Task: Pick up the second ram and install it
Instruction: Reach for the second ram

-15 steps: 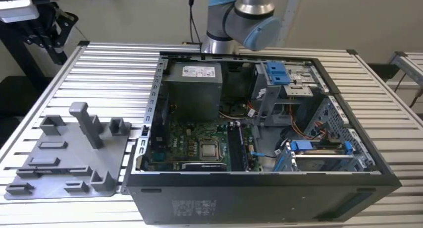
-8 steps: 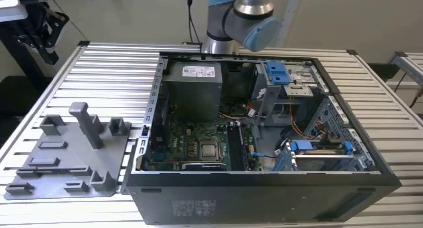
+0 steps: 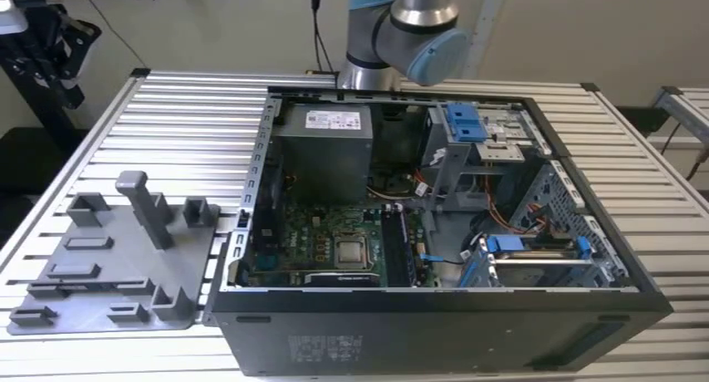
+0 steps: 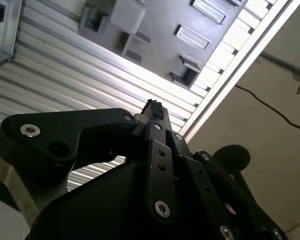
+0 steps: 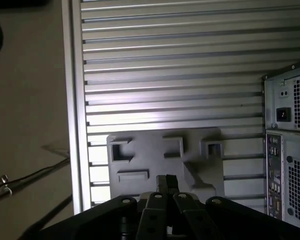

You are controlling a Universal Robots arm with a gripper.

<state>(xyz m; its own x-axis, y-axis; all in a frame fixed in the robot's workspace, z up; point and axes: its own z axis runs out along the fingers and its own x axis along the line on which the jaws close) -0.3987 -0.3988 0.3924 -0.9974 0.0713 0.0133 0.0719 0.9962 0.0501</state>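
High above the table, my gripper (image 4: 154,107) (image 5: 166,181) is shut, its black fingertips together with nothing between them. Below it in both wrist views lies the grey plastic tray (image 4: 155,30) (image 5: 150,160) of upright holders, and a thin dark stick stands in it. In the exterior view the tray (image 3: 111,270) sits left of the open computer case (image 3: 443,315). Inside, on the green motherboard (image 3: 299,241), dark narrow sticks stand in the slots right of the silver chip (image 3: 351,251). The second ram (image 3: 406,247) appears to be the stick in the tray.
The arm's base joints (image 3: 404,41) rise behind the case. Blue drive brackets (image 3: 466,120) and orange cables (image 3: 520,220) fill the case's right half. The ribbed metal table (image 3: 188,133) ends at an edge (image 5: 76,100) beyond the tray. A black stand (image 3: 45,58) is at the back left.
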